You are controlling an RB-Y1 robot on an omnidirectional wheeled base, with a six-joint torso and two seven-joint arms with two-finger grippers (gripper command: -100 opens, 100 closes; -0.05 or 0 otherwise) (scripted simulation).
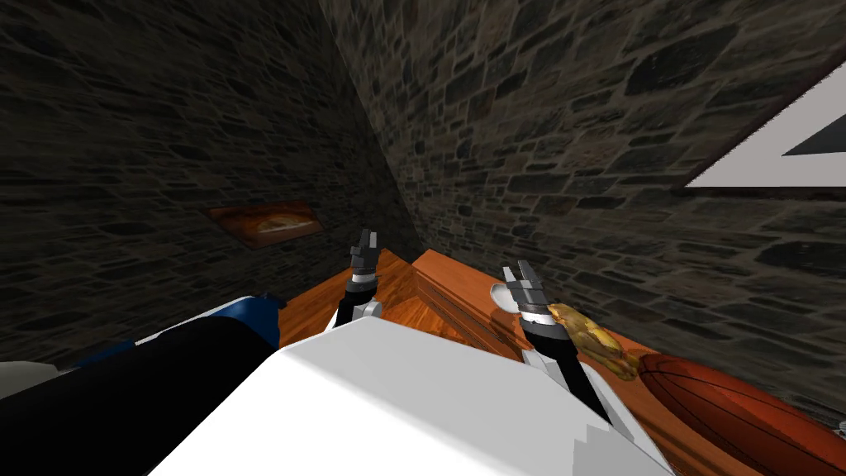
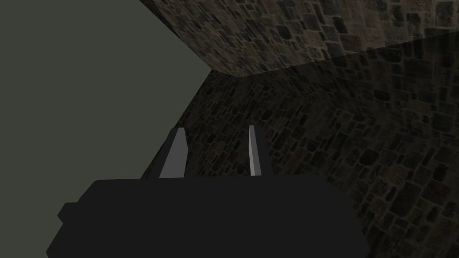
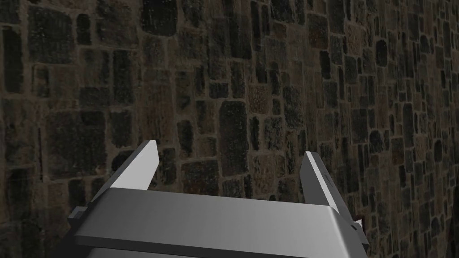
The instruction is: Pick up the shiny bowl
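A small pale, glossy rounded thing (image 1: 498, 294), probably the shiny bowl, peeks out on the wooden top (image 1: 446, 285) just left of my right gripper (image 1: 517, 269); most of it is hidden by the hand. The right gripper hovers above that top with its fingers open and nothing between them, and in the right wrist view the gripper (image 3: 231, 150) faces the stone wall. My left gripper (image 1: 364, 238) is raised further left, over the wooden floor by the room's corner. In the left wrist view it (image 2: 215, 129) is open and empty.
On the same wooden top, a lumpy yellow-brown object (image 1: 593, 337) lies right of my right forearm, then a large orange-brown ball (image 1: 727, 405). Stone walls close in behind. A framed picture (image 1: 266, 221) hangs on the left wall. A blue and black piece of furniture (image 1: 206, 339) stands at my left.
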